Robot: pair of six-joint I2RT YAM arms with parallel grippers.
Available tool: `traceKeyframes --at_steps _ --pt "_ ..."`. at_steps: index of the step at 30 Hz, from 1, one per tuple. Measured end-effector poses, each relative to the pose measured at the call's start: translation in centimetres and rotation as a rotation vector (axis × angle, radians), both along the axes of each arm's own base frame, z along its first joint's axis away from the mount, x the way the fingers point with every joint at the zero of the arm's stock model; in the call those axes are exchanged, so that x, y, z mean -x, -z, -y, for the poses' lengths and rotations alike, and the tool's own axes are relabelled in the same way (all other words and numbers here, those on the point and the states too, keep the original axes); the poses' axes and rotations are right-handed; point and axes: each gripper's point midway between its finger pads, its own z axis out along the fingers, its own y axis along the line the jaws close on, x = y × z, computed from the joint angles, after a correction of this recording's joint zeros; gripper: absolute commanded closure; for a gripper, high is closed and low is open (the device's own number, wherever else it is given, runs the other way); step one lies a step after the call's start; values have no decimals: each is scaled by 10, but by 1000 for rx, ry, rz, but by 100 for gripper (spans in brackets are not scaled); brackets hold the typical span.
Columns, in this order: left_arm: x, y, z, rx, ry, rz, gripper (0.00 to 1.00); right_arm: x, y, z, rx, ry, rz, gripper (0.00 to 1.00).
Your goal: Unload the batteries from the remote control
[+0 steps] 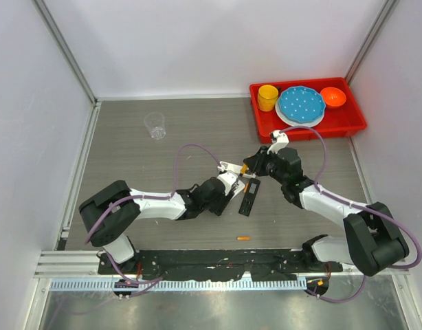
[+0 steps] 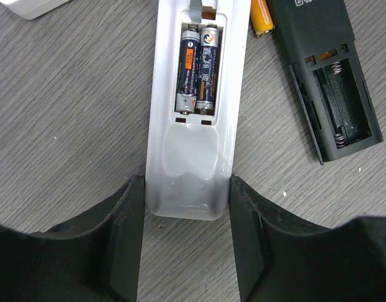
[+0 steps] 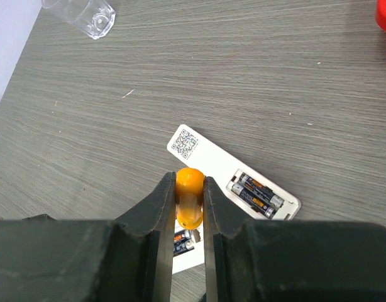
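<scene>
Left gripper: black jaws clamped on the two long sides of the near end of a long white plastic remote, lower middle of the left wrist view
Right gripper: closed tight on a short orange cylinder with a rounded end; whether that is a battery or a tool handle I cannot tell from where I stand
Batteries in the held remote: two thin dark grey batteries with metal ends lie side by side in its open compartment, upper middle of that view
Second white remote: flat on the table at the centre of the right wrist view, QR label at its upper-left end, another pair of dark batteries seated at its lower-right end
Long black plastic remote: just right of the held remote, compartment open, springs bare
Loose orange battery: lying alone on the grey wood-grain table, lower centre of the top view, apart from the remotes
Clear plastic cup: upper left of the table
Red tray: upper right corner, holding a yellow cup, a blue dotted plate and an orange bowl
</scene>
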Motion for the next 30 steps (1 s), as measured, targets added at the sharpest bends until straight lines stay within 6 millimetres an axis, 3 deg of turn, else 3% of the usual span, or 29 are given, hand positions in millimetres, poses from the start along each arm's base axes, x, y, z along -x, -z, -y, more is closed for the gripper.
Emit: traceKeyframes --at_steps 14,30 --pt "0 0 0 0 1 0 63 13 -3 -4 89 -36 38 99" --pt "0 0 0 0 1 0 63 20 -8 -31 282 -30 136 99"
